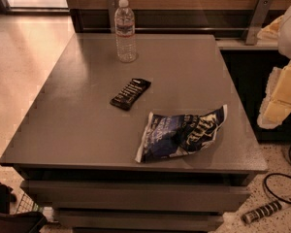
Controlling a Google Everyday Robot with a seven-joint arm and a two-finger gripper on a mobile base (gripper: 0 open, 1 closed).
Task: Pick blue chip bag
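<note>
The blue chip bag [182, 132] lies crinkled on the grey table [77, 106], near its front right edge. It is dark blue foil with white edges and white lettering. My gripper [282, 89] shows as white and pale yellow parts at the right edge of the camera view. It is beyond the table's right side, up and to the right of the bag, and it touches nothing.
A small flat black bar wrapper [130, 93] lies mid-table, up and left of the bag. A clear water bottle [125, 31] stands upright at the back. A wooden wall panel runs behind the table. Black cables [281, 183] lie on the speckled floor at the right.
</note>
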